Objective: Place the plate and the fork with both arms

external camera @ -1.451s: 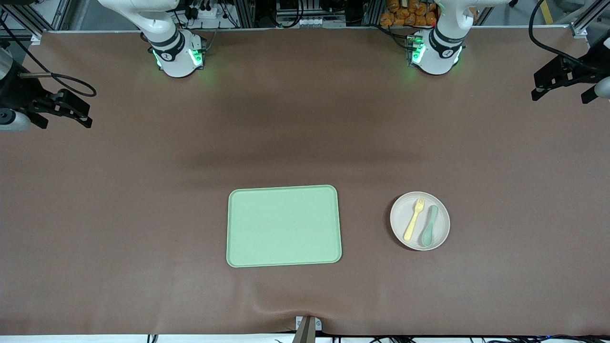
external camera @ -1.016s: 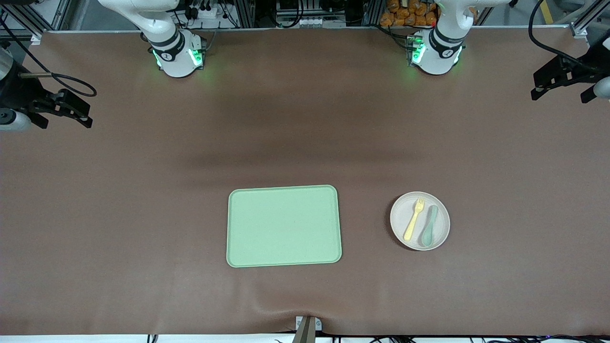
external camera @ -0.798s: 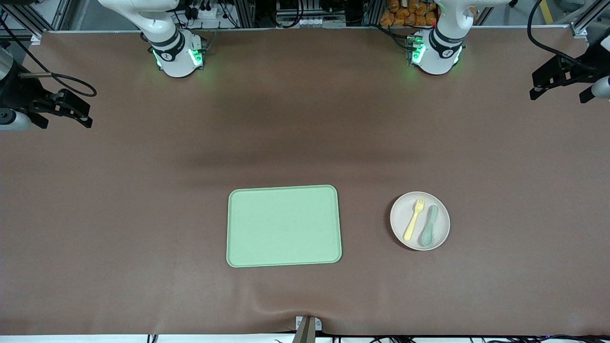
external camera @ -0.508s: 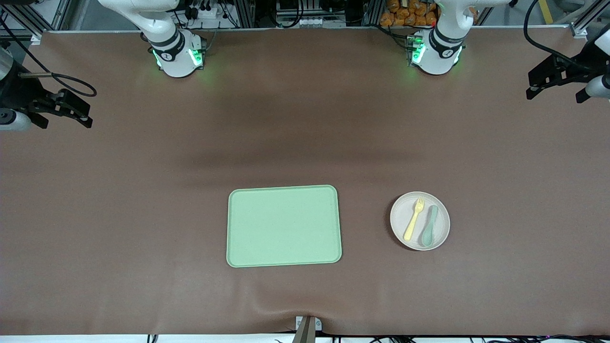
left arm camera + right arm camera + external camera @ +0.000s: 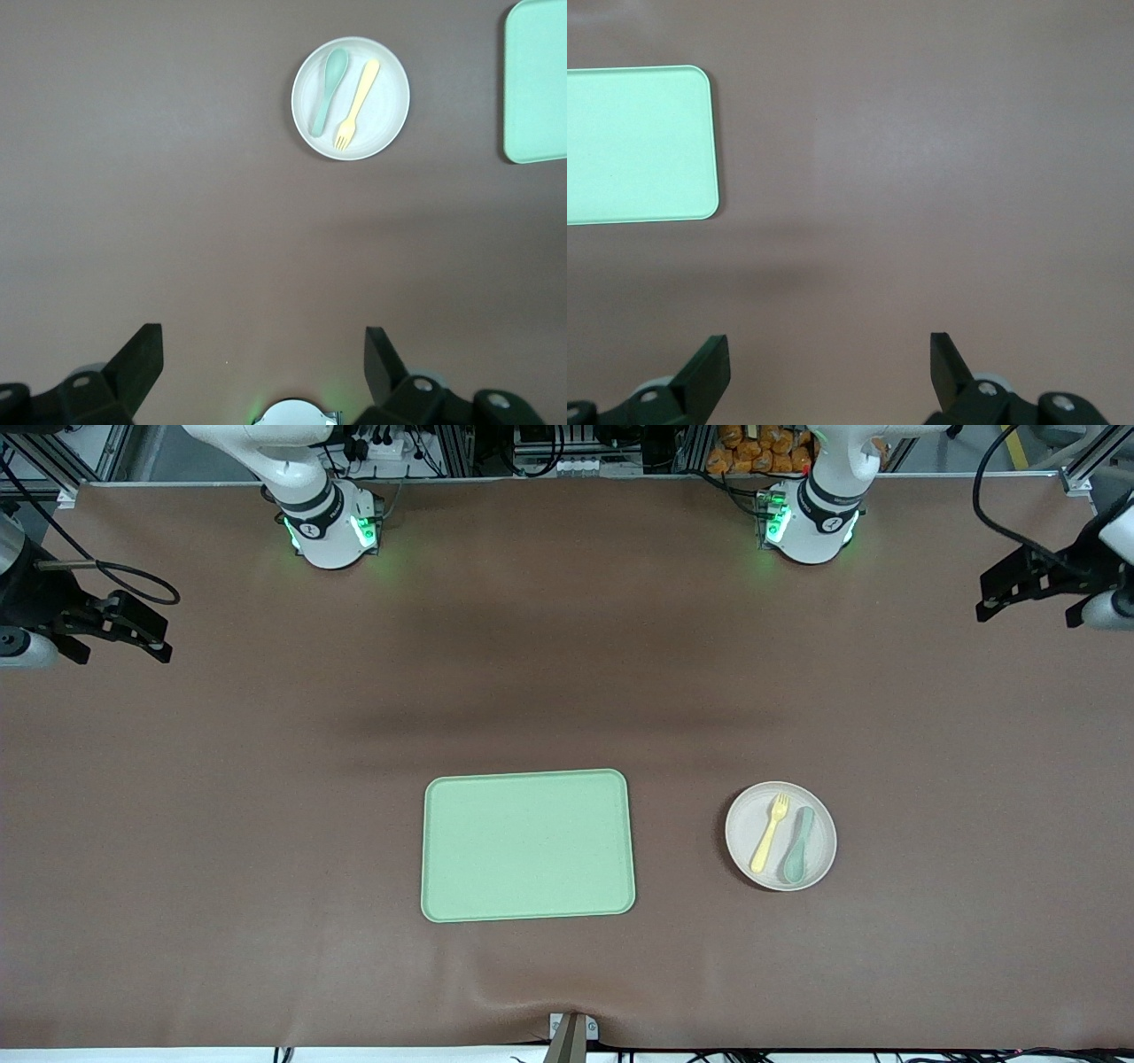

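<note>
The pale beige-pink plate (image 5: 742, 831) lies on the brown table, beside the green tray toward the left arm's end. The yellow fork (image 5: 769, 833) lies in it next to a grey-green spoon (image 5: 798, 845). The left wrist view also shows the plate (image 5: 391, 88), the fork (image 5: 356, 104) and the spoon (image 5: 326, 80). My left gripper (image 5: 1028, 615) is open and empty, high over the left arm's end of the table (image 5: 261, 341). My right gripper (image 5: 120, 655) is open and empty over the right arm's end and waits (image 5: 828, 347).
The rectangular light-green tray (image 5: 527, 845) lies mid-table, near the front camera; it also shows in the left wrist view (image 5: 537, 80) and the right wrist view (image 5: 638, 146). The two arm bases (image 5: 330, 527) (image 5: 811, 518) stand at the table's edge farthest from the front camera.
My left gripper has drifted slightly inward over the table's end and turned a little. The right arm, plate, fork and tray have not moved.
</note>
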Robot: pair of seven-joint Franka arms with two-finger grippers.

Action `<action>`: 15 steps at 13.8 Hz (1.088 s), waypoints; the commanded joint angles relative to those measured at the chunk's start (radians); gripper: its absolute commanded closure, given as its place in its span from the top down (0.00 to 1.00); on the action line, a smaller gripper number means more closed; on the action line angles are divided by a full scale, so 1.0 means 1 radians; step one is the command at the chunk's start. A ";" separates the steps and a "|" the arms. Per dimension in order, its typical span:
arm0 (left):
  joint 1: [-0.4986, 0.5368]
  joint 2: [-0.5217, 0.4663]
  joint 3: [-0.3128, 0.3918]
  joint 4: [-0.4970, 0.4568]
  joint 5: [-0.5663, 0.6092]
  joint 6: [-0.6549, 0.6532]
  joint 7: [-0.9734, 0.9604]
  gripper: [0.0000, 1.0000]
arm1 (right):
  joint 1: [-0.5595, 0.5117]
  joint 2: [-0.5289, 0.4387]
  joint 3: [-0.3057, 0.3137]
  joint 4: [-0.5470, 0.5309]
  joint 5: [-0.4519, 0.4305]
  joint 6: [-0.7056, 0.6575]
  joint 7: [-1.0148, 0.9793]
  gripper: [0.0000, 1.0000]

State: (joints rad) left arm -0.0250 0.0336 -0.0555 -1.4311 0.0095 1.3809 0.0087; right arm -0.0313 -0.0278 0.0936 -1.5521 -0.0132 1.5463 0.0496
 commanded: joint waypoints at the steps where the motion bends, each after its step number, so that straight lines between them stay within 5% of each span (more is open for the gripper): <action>1: 0.010 0.096 -0.003 0.011 0.021 -0.008 -0.029 1.00 | -0.004 0.006 0.005 0.018 0.004 -0.014 -0.010 1.00; 6: 0.066 0.279 -0.004 0.008 0.018 0.114 -0.033 1.00 | -0.004 0.006 0.005 0.018 0.004 -0.015 -0.010 1.00; 15: 0.031 0.610 -0.012 0.026 -0.023 0.561 -0.021 1.00 | -0.006 0.003 0.008 0.018 0.005 -0.037 -0.010 1.00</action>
State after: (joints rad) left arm 0.0230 0.5791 -0.0648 -1.4419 -0.0023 1.8839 -0.0150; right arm -0.0313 -0.0278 0.0943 -1.5518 -0.0131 1.5291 0.0496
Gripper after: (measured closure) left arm 0.000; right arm 0.000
